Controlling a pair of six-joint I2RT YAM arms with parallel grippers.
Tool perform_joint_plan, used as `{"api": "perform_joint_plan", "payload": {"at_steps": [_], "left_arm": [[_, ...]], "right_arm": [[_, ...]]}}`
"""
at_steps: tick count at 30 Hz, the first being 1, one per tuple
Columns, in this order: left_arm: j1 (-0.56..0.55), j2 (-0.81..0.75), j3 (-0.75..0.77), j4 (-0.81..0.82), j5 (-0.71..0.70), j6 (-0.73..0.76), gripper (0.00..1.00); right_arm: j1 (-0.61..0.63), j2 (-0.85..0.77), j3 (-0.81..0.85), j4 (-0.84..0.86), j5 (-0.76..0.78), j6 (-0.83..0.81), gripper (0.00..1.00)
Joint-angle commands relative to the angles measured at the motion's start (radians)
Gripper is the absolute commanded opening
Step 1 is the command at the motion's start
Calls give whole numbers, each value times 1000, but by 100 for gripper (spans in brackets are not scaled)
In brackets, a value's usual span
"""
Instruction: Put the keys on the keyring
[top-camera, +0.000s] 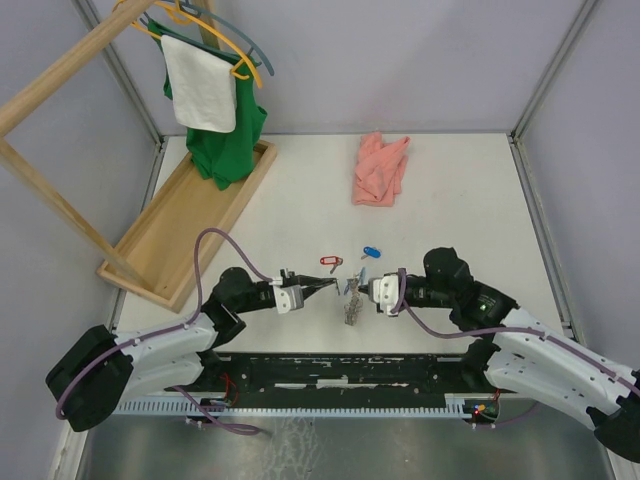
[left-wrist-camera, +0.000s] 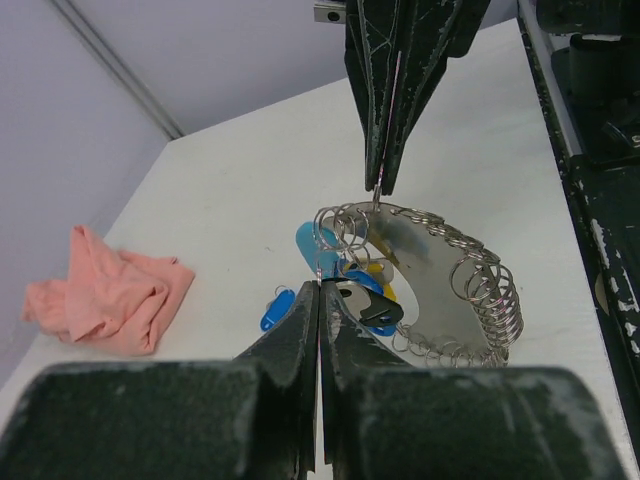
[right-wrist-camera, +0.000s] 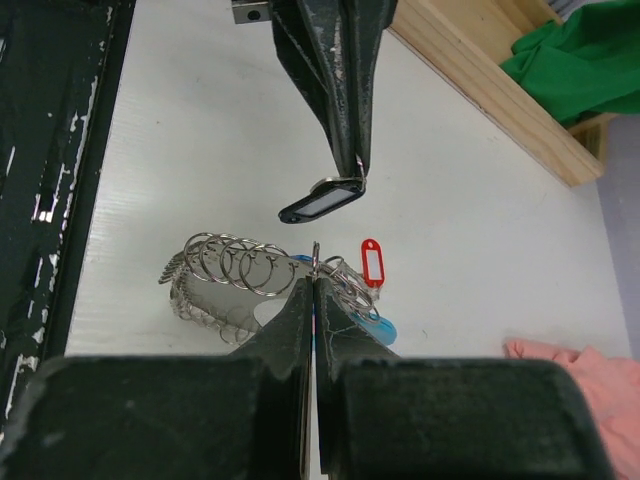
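Keyring (left-wrist-camera: 488, 298) hangs over mid-front of table (top-camera: 450, 230), right gripper (left-wrist-camera: 381, 183) pressed together on its top loop. Left gripper (right-wrist-camera: 358, 176) pinches black-tagged key (right-wrist-camera: 320, 202) by one end, just beside it. Risk: the thin pinch may let the key swivel or drop, and the loose ring may swing off line.

I see the keyring (left-wrist-camera: 470, 290), a big loop strung with small silver rings and a light-blue tag (left-wrist-camera: 308, 248), pinched at its rim by the right gripper (left-wrist-camera: 378, 186). Just beside it, 1 black-tagged key (right-wrist-camera: 322, 201) hangs from the left gripper (right-wrist-camera: 358, 176). The red-tagged key (top-camera: 330, 261) and blue-tagged key (top-camera: 371, 252) lie apart on the table (top-camera: 450, 220) beyond.
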Motion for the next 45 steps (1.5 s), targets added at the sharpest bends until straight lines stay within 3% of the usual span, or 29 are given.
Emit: {"api": "perform_joint_plan", "payload": {"at_steps": [1,19,45], "left_arm": [[5,6,81,-51,103,156,3],[3,-17,133,-176,202,238,3],[-4,29,198,-255,275,260,3]], "right_arm": [[-3,-1,69,-64,-57,-169,1],[-3,37,141,-151,-58,-338,1],[-3,61,124,-69,-47,-303,1]]}}
